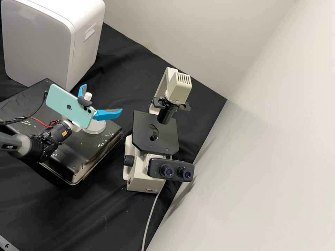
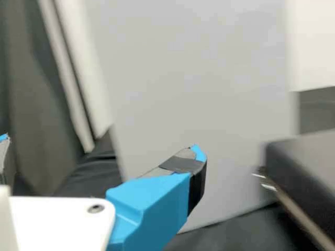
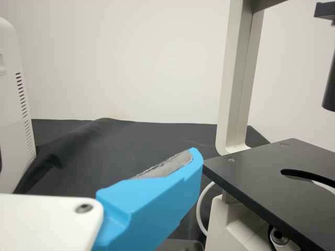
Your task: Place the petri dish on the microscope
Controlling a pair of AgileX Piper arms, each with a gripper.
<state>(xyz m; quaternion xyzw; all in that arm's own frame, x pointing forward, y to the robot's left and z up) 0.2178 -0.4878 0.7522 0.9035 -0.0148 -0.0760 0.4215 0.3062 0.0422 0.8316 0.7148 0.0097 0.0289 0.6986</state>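
Right hand (image 1: 102,98) wide open, empty, held level above petri dish (image 1: 95,128), beside microscope (image 1: 155,139), left hand (image 2: 99,145) also spread

Lab: microscope (image 1: 157,139), white appliance (image 1: 52,38) on black bench (image 1: 69,216).

We see the petri dish (image 1: 96,128) as a round, pale, shallow disc lying flat on a black box (image 1: 69,153), near that box's edge on the microscope's side; part of its rim is hidden; it sits just beside the microscope (image 1: 141,174), apart from it; the microscope is cream-bodied and stands upright on the black bench (image 1: 87,216); its flat black stage (image 1: 143,134) has an oblong opening; dark twin eyepieces (image 1: 173,170) face forward; a cream lamp head (image 1: 178,82) leans above the stage.
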